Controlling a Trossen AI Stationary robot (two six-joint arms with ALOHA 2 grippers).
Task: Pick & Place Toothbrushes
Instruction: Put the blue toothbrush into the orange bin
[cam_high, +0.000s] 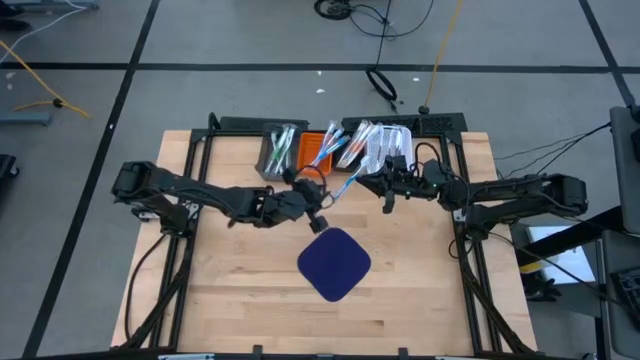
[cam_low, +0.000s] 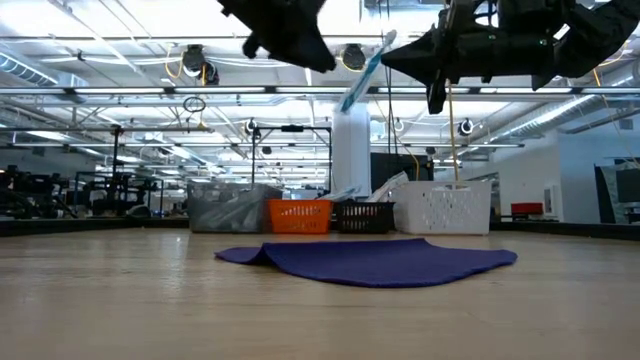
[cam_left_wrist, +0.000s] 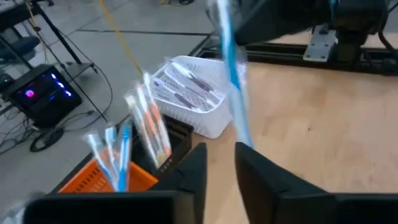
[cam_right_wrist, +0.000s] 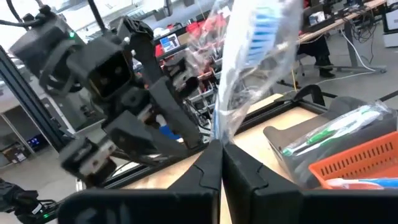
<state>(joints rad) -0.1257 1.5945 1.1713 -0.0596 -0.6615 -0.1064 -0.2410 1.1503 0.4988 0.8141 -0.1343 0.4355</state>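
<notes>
A blue toothbrush in a clear wrapper hangs in the air between the two grippers, above the table's far half. My right gripper, coming from the table's right, is shut on it. My left gripper, coming from the left, is open. Its fingers stand on either side of the toothbrush's free end; whether they touch it I cannot tell. More toothbrushes stick out of the grey bin, the orange bin and the white bin. My right gripper pinches the wrapped toothbrush between its two fingers at one end of the stick. The fingers come roughly level from the table's right. The toothbrush is lifted clear and runs on from the fingers toward my left gripper, with its blue bristles at the held end.
A row of small bins stands along the table's far edge, with a black bin between the orange and white ones. A dark blue square mat lies on the wood near the middle. Bare wood lies to the mat's left, right and near side.
</notes>
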